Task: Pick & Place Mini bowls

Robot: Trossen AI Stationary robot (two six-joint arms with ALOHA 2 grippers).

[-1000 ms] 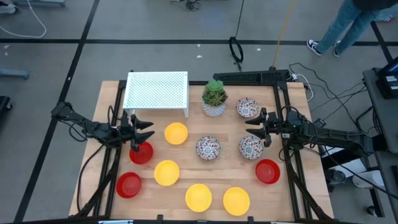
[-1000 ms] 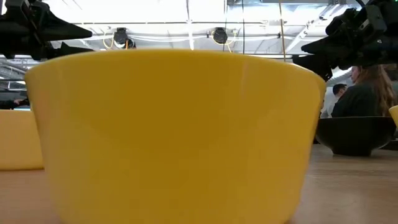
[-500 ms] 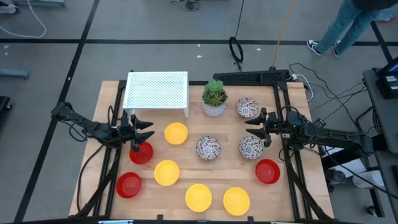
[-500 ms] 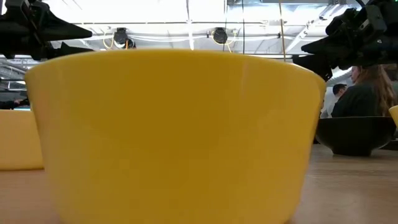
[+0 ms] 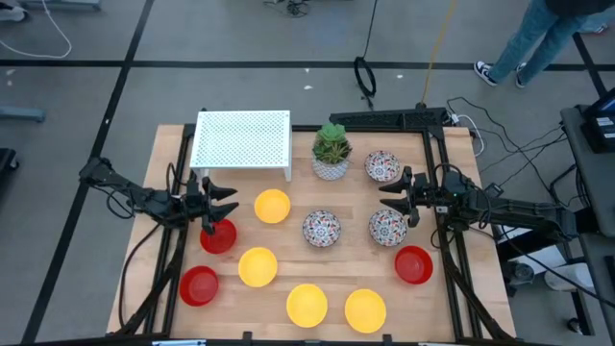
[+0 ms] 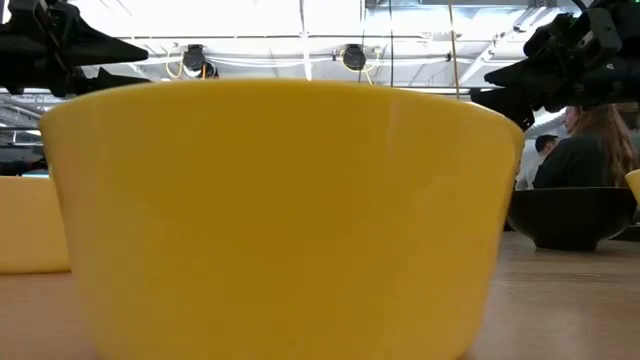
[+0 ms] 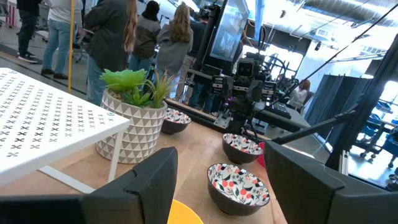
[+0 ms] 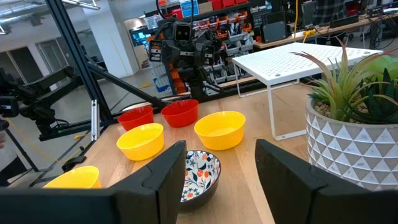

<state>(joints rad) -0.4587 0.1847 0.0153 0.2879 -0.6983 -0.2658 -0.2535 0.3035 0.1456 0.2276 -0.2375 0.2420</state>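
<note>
High view, table [image 5: 452, 308]: four yellow bowls [image 5: 258, 267], three red bowls [image 5: 413, 264], three patterned bowls [image 5: 321, 229]; one potted plant [image 5: 332, 152], one white perforated rack [image 5: 242, 140]. Left claw [image 5: 229, 203], fingers spread, over the table's left edge; a red bowl [image 5: 218, 236] sits just below it. Right claw [image 5: 391, 204], fingers spread, holding nothing, just beside a patterned bowl [image 5: 388, 228]. Another patterned bowl lies between the two claws' bowls.
</note>
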